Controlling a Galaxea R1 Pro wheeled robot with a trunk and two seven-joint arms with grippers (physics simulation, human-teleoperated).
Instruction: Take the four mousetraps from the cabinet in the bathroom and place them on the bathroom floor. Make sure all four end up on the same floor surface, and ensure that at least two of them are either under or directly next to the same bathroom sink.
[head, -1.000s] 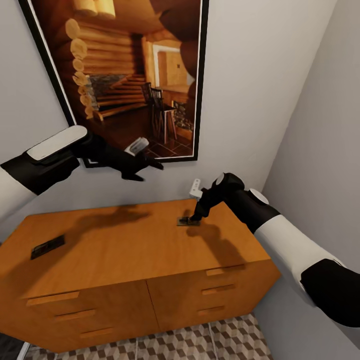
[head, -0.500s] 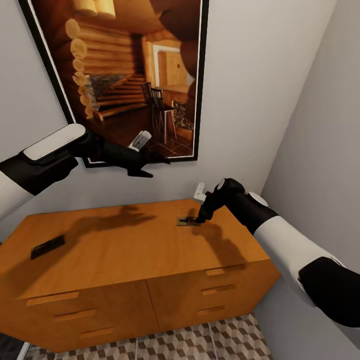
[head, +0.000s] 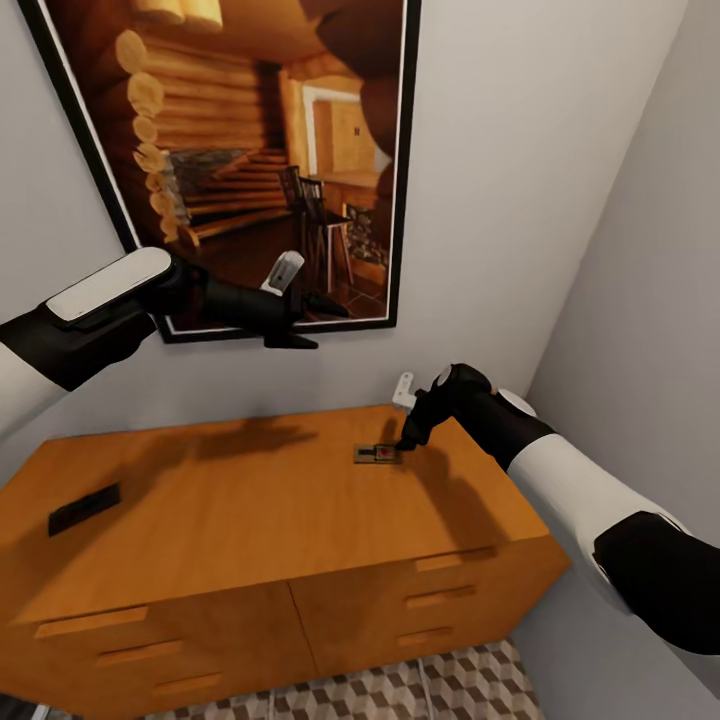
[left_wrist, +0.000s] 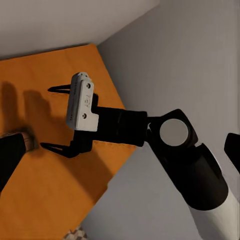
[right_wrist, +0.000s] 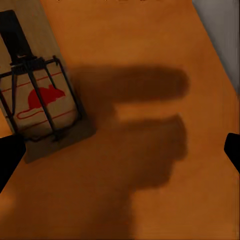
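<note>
Your right hand (head: 400, 443) hangs open just beside a mousetrap (head: 377, 455) on the cabinet (head: 250, 500) top, not gripping it; the right wrist view shows that trap (right_wrist: 40, 100) off to one side of the fingers. Close now and you may pinch air or nudge it toward the wall. A second trap (head: 84, 508) lies well apart near the far end. Your left hand (head: 300, 320) hovers open, empty, by the painting (head: 250, 150)

Smooth orange-brown wooden cabinet (head: 250, 500) with a soft satin sheen, pale wood mousetrap (right_wrist: 37, 95) carrying thin dark metal wire and a red printed mouse, matt black right gripper (head: 400, 440), matt grey painted wall (head: 520, 180)
</note>
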